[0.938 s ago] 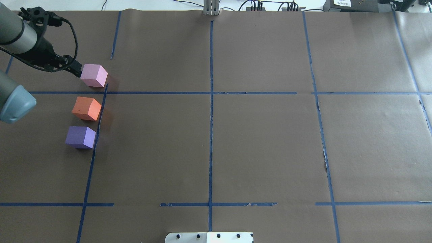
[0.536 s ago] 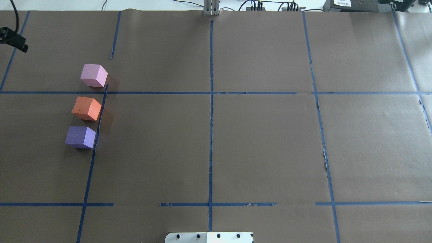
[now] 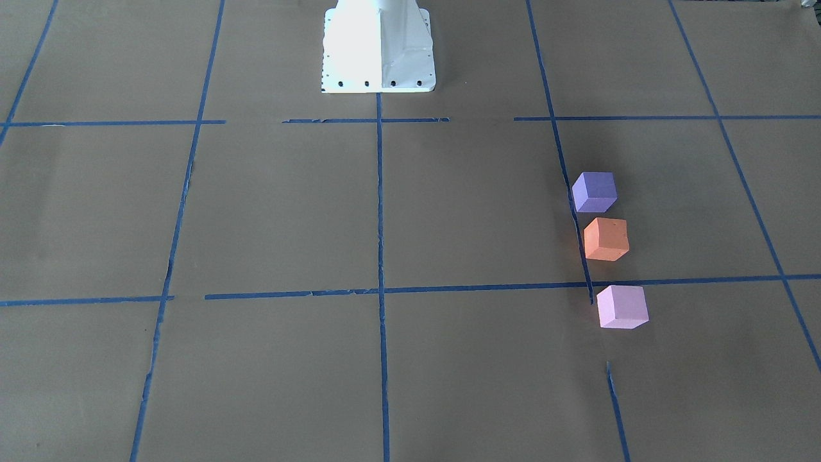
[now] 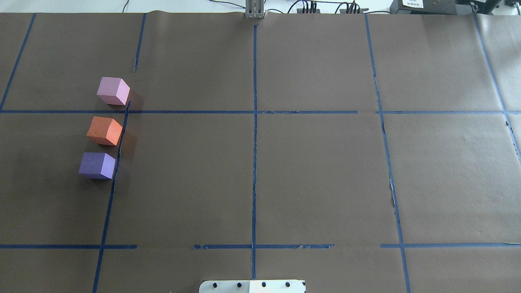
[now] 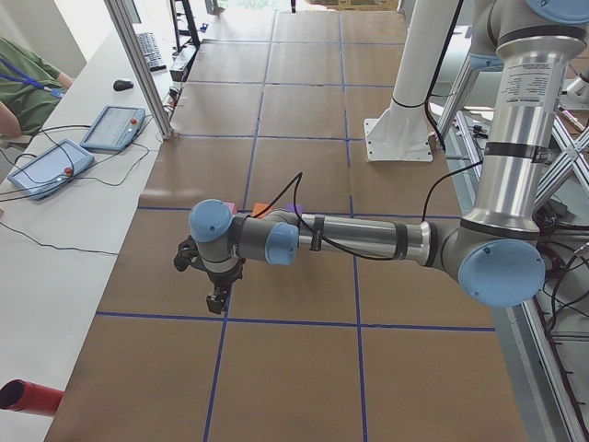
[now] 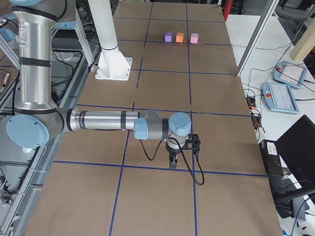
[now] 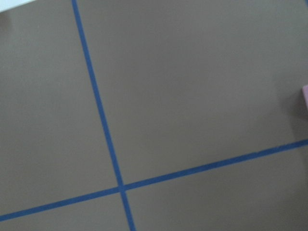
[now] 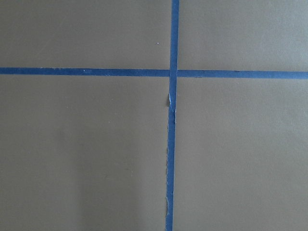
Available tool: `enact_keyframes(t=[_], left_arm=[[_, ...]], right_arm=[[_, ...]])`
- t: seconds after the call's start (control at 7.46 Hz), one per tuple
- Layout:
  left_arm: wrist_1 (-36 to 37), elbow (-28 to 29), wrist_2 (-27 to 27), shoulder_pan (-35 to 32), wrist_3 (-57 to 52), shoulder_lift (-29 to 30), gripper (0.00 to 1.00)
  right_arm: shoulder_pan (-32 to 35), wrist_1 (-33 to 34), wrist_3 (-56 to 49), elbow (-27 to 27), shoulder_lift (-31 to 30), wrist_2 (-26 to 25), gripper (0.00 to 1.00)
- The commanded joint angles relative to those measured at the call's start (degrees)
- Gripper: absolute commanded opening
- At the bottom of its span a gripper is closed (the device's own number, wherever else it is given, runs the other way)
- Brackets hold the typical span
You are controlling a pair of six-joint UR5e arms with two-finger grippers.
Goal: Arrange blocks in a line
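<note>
Withdrawn from beside the pale pink block point(image 4: 113, 91), the left gripper point(image 5: 217, 300) hangs over brown paper point(image 4: 317, 171) — its grip, like the right gripper's, I cannot tell. Pink, orange block point(image 4: 104, 130) and purple block point(image 4: 97, 165) stand far-to-near at left, apart.

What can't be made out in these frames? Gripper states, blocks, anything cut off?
- Left gripper: appears only in exterior left, small; open or shut unclear.
- Right gripper: appears only in exterior right; same.
- Pink block: the left wrist view's right edge cuts off all but a sliver.
- Orange block and purple block: in exterior left, mostly hidden behind the left arm.
</note>
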State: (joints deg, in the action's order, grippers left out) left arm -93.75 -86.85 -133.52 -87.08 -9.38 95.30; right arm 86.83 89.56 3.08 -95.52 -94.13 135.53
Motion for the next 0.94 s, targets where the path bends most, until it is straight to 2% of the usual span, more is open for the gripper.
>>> enact_keyframes(t=[0.0, 0.8], left_arm=[[0.4, 0.5, -0.3, -1.2, -0.9, -1.4, 1.00], [4.7, -1.7, 0.5, -3.6, -1.3, -1.4, 1.00]], right_arm=[[0.0, 0.0, 0.0, 0.0, 0.0, 0.0, 1.00], [0.0, 0.0, 0.0, 0.0, 0.0, 0.0, 1.00]])
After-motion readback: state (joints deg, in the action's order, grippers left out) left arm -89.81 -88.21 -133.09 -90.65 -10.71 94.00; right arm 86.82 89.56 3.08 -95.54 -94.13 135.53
